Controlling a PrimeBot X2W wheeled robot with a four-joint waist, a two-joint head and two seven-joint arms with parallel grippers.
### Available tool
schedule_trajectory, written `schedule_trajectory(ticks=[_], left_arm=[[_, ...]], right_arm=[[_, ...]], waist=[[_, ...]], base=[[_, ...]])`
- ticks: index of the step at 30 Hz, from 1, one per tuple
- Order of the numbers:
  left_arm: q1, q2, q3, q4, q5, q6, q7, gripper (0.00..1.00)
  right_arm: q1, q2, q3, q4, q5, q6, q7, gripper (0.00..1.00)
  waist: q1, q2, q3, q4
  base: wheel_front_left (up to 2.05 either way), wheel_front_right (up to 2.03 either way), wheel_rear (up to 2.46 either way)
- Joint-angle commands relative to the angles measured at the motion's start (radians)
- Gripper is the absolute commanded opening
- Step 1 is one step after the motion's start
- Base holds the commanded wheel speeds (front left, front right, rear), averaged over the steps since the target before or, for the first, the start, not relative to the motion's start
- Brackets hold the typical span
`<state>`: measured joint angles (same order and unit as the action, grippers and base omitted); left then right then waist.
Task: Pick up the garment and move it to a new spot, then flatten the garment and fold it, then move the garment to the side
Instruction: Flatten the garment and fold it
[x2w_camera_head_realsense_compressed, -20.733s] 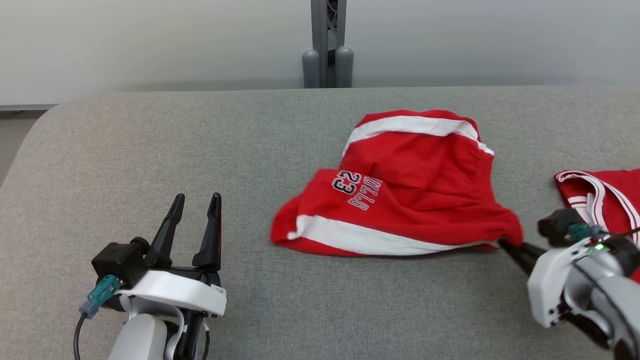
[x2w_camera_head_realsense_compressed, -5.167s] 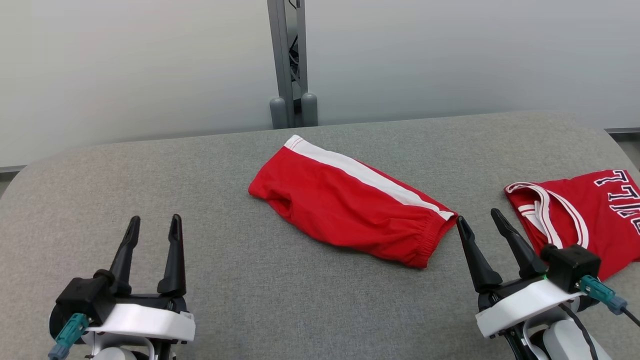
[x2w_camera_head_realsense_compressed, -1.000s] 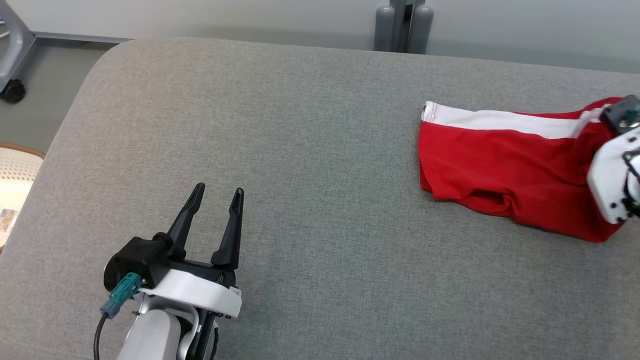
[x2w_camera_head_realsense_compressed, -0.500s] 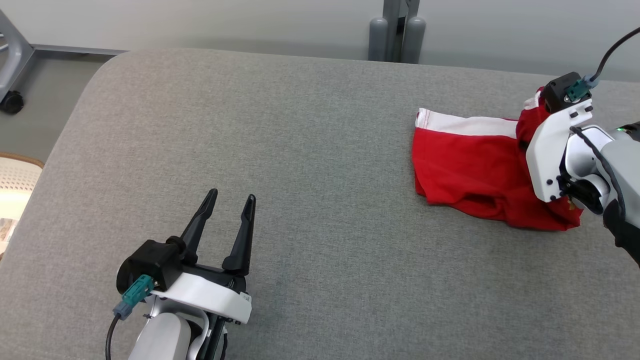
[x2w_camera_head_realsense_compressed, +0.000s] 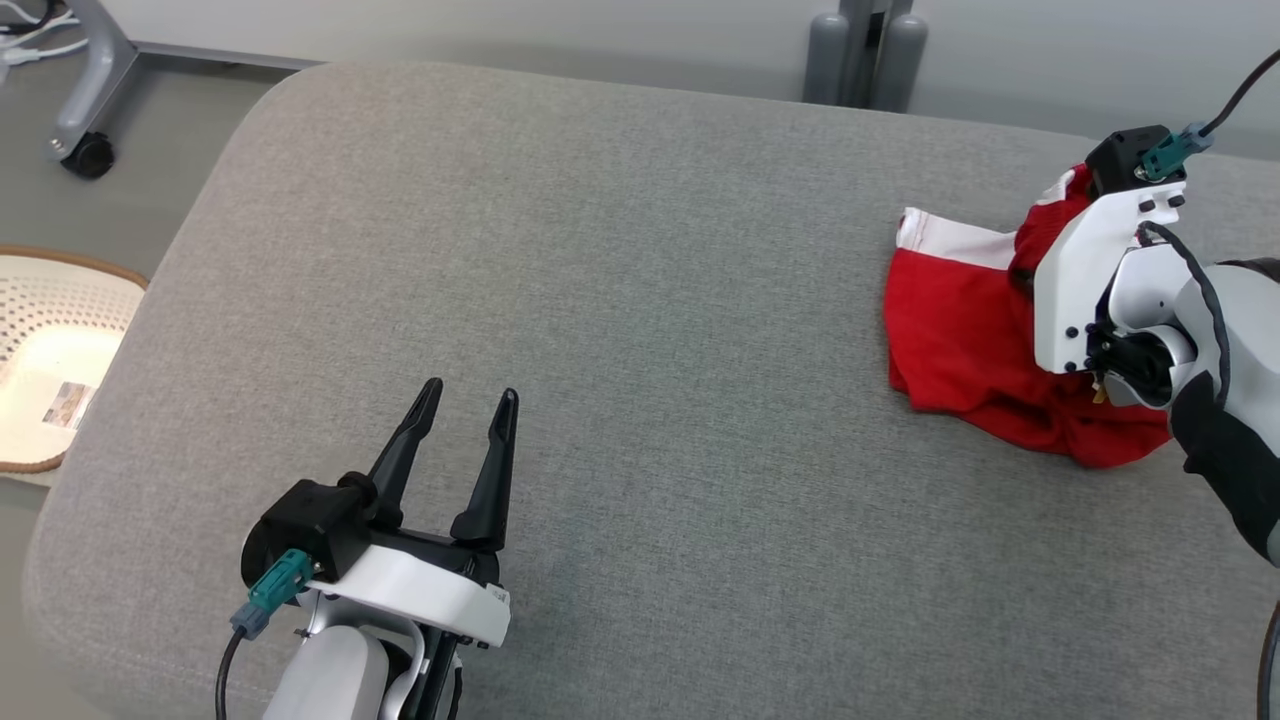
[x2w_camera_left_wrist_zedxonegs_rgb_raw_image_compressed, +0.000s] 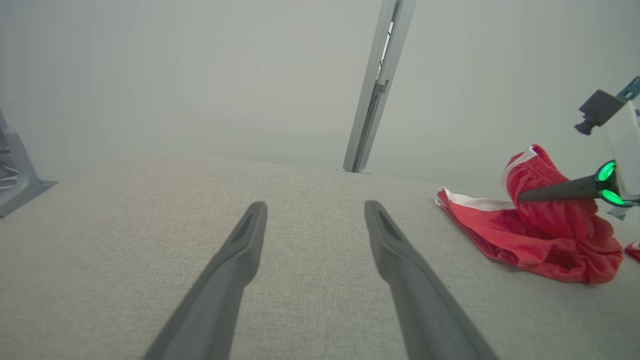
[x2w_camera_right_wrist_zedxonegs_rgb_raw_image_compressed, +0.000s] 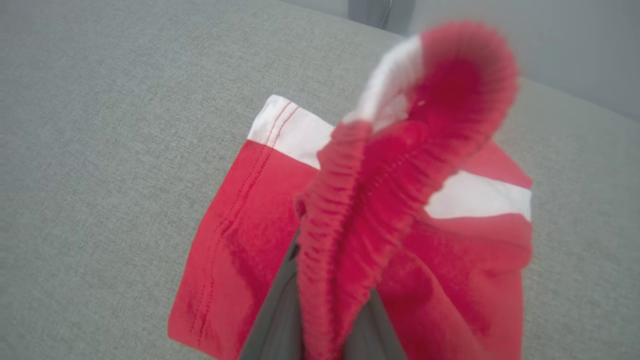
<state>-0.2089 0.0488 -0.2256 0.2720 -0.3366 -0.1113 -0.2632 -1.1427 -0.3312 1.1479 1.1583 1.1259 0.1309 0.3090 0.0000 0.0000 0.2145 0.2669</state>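
Observation:
The garment (x2w_camera_head_realsense_compressed: 955, 335) is a pair of red shorts with a white side stripe, lying bunched at the right of the grey table (x2w_camera_head_realsense_compressed: 620, 300). My right gripper (x2w_camera_right_wrist_zedxonegs_rgb_raw_image_compressed: 327, 295) is shut on the ribbed waistband (x2w_camera_right_wrist_zedxonegs_rgb_raw_image_compressed: 380, 170), which stands lifted above the rest of the cloth. From the left wrist view the right gripper (x2w_camera_left_wrist_zedxonegs_rgb_raw_image_compressed: 522, 196) points left, with red cloth draped over it. Its white wrist housing (x2w_camera_head_realsense_compressed: 1085, 270) hides the fingers in the head view. My left gripper (x2w_camera_head_realsense_compressed: 468, 402) hovers open at the lower left, far from the shorts, with nothing between its fingers (x2w_camera_left_wrist_zedxonegs_rgb_raw_image_compressed: 240, 250).
A pale perforated basket (x2w_camera_head_realsense_compressed: 50, 350) sits on the floor past the table's left edge. A grey frame leg with a caster (x2w_camera_head_realsense_compressed: 85, 150) stands at the far left, and a grey post (x2w_camera_head_realsense_compressed: 865, 45) behind the table. The rounded far left corner of the table is well beyond my left arm.
The head view has shifted. My right gripper has raised the waistband end off the table and carried it left over the shorts, which have bunched shorter. The left gripper stays open.

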Motion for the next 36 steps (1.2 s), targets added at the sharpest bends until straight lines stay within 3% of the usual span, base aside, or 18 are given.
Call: schedule_trajectory(ticks=[1,20,21,22,23,36], left_arm=[[-0.013,0.005,0.001,-0.004,-0.004,0.004,-0.001,1.0],[-0.034,0.005,-0.035,-0.012,-0.026,0.013,-0.001,1.0],[-0.035,0.005,-0.036,-0.012,-0.028,0.014,-0.001,1.0],[-0.037,0.005,-0.036,-0.011,-0.028,0.014,-0.001,1.0],[-0.037,0.005,-0.036,-0.01,-0.029,0.015,-0.001,1.0],[-0.02,0.005,-0.029,0.007,-0.018,0.013,-0.001,1.0]], right_arm=[[0.008,0.002,-0.003,0.006,0.009,0.0,0.007,0.0],[0.0,0.03,0.022,0.055,0.039,0.0,-0.019,0.0],[-0.001,0.031,0.024,0.055,0.037,0.0,-0.025,0.28],[-0.003,0.032,0.025,0.056,0.037,0.0,-0.031,0.49],[-0.003,0.033,0.026,0.058,0.038,0.0,-0.036,1.0],[0.018,0.064,0.014,0.008,0.093,0.0,-0.058,1.0]], waist=[[0.0,0.0,0.005,0.008],[0.0,0.0,0.054,0.067],[0.0,0.0,0.055,0.067],[0.0,0.0,0.055,0.068],[0.0,0.0,0.055,0.068],[0.0,0.0,0.009,0.047]], base=[[0.0,0.0,0.0],[0.0,0.0,0.0],[0.0,0.0,0.0],[0.0,0.0,0.0],[0.0,0.0,0.0],[0.0,0.0,0.0]])
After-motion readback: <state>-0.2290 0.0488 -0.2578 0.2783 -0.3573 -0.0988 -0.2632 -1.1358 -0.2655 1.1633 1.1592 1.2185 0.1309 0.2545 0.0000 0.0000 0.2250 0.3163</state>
